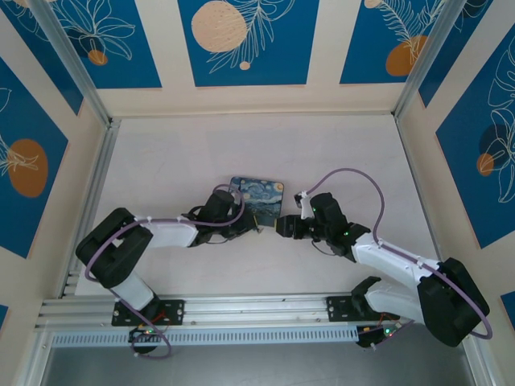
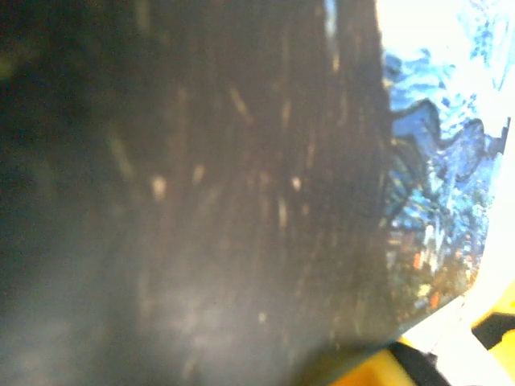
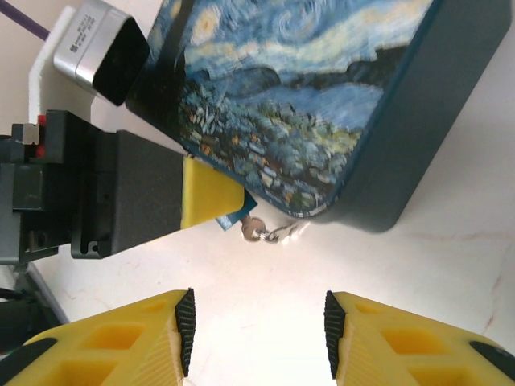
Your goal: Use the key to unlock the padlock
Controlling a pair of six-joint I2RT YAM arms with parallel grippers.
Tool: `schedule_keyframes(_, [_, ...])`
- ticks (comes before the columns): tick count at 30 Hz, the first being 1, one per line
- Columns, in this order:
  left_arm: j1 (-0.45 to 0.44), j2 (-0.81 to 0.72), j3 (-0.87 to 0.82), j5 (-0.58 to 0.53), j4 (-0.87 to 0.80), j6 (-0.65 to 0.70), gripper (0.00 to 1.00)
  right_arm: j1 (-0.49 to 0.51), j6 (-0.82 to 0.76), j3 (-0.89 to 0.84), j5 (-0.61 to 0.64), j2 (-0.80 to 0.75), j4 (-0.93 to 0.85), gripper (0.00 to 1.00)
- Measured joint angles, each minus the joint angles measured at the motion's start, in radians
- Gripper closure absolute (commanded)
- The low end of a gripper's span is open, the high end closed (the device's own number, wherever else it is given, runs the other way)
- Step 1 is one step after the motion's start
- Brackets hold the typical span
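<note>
In the right wrist view, my left gripper (image 3: 216, 201) is shut on the padlock (image 3: 234, 215). A corner of its blue-teal body pokes out from under the yellow fingertip (image 3: 205, 193). The key (image 3: 252, 228) sticks out of that corner, and a small shiny ring (image 3: 283, 233) trails from it on the table. My right gripper (image 3: 257, 334) is open, a little short of the key, with only bare table between its pads. From above, the left gripper (image 1: 255, 227) and the right gripper (image 1: 281, 228) face each other just in front of the tin. The padlock's shackle is hidden.
A rectangular tin with a swirly blue-and-yellow painting (image 1: 257, 199) lies right behind the padlock, its edge touching the spot. It is also in the left wrist view as the tin (image 2: 438, 193), beside a dark blur. White table (image 1: 322, 161) spreads all round, inside walled sides.
</note>
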Motion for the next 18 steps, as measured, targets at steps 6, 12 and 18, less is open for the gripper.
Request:
schedule_keyframes(6, [0.0, 0.0, 0.0, -0.004, -0.013, 0.046, 0.29, 0.05, 0.103, -0.002, -0.003, 0.023, 0.045, 0.52])
schedule_keyframes(12, [0.0, -0.124, -0.002, -0.055, -0.121, 0.082, 0.11, 0.075, 0.153, -0.002, -0.002, 0.095, 0.099, 0.52])
schedule_keyframes(18, [0.006, -0.35, -0.015, -0.146, -0.241, 0.117, 0.01, 0.087, 0.163, 0.025, -0.001, 0.217, 0.13, 0.52])
